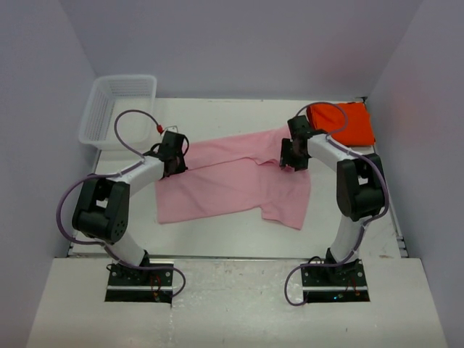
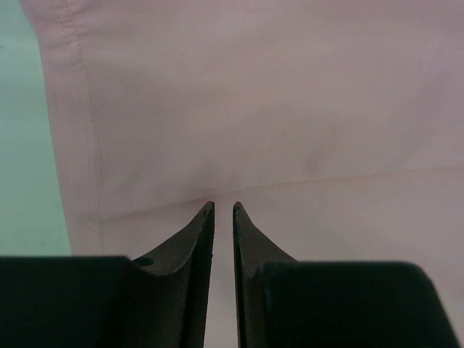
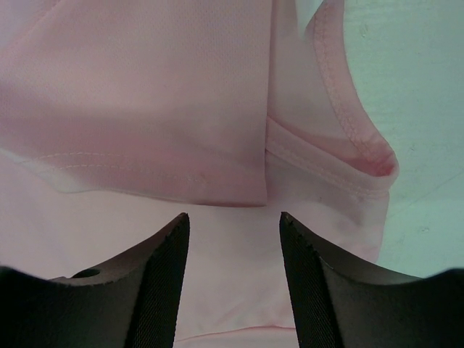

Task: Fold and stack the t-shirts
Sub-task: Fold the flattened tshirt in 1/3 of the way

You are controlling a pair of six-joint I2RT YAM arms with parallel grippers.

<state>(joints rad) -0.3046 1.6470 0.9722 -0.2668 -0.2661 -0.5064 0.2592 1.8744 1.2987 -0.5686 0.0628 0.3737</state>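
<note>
Robot lab test cell: bare pale walls (image 1: 239, 43) boxing white table (image 1: 217, 235), bolted arms (image 1: 109, 206).

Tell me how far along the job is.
Done: the bright orange-red cloth t-shirt lies folded at the far right. In hand: the light pink cloth t-shirt, partly folded; the left gripper is nearly shut just over it, the right gripper has open fingers over a stitched edge. Left: finishing that fold, then stacking.

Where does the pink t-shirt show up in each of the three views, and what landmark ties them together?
Top external: the pink t-shirt lies spread across the middle of the picture.
Left wrist: the pink t-shirt fills nearly the whole frame, with a stitched seam at left.
Right wrist: the pink t-shirt covers the left and centre, with a curved stitched edge at right.
Shared landmark: the white table beside the cloth.
</note>
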